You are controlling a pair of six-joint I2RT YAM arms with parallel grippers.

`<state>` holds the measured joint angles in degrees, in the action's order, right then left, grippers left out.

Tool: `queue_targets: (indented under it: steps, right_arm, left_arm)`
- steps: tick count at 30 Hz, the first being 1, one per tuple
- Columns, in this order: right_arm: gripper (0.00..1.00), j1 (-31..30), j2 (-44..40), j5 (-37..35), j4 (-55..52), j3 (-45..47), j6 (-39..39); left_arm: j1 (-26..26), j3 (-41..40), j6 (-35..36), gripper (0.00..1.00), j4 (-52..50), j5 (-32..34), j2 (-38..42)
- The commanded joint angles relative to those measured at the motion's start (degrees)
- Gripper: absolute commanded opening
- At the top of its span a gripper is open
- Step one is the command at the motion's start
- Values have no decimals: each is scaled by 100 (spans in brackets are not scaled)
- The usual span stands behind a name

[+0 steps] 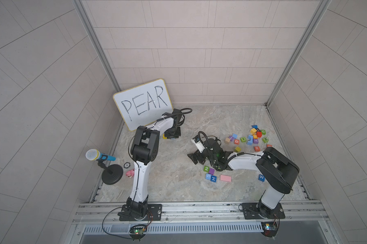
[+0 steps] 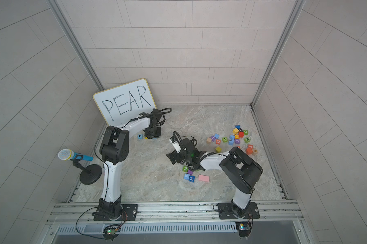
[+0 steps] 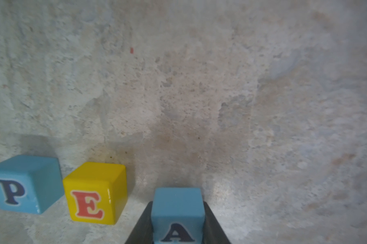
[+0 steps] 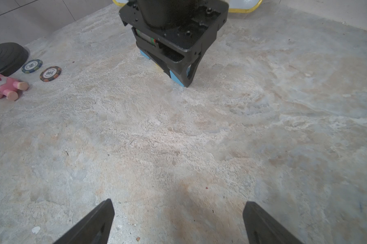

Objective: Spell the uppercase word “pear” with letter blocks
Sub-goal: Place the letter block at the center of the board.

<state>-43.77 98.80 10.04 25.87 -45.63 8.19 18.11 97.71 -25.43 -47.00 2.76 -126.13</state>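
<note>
Jaws of the left gripper (image 3: 176, 228) clamp the A block (image 3: 177, 202) low at the counter (image 3: 199, 84), just beside the E block (image 3: 95, 192), opposite the P block (image 3: 24, 183), while the right gripper (image 4: 178, 203), jaws wide and empty, is the nearer to the R block (image 1: 256, 148), well apart from the E block.

We see light blue P (image 3: 15, 186), yellow E (image 3: 93, 194) just right of it, light blue A (image 3: 178, 211) gripped further right, orange-red R (image 1: 256, 148) well apart at right.
</note>
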Motion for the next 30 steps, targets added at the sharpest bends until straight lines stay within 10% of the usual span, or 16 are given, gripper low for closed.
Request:
queue_targets:
  steps: [1, 30]
  right_arm:
    - [100, -9, 71, -83, -57, -59, 15]
    - [100, 0, 113, -73, -135, -87, 81]
  left_arm:
    - [-79, 181, 26, 20, -73, -6, -123]
    - [-80, 334, -25, 24, -36, -247, -325]
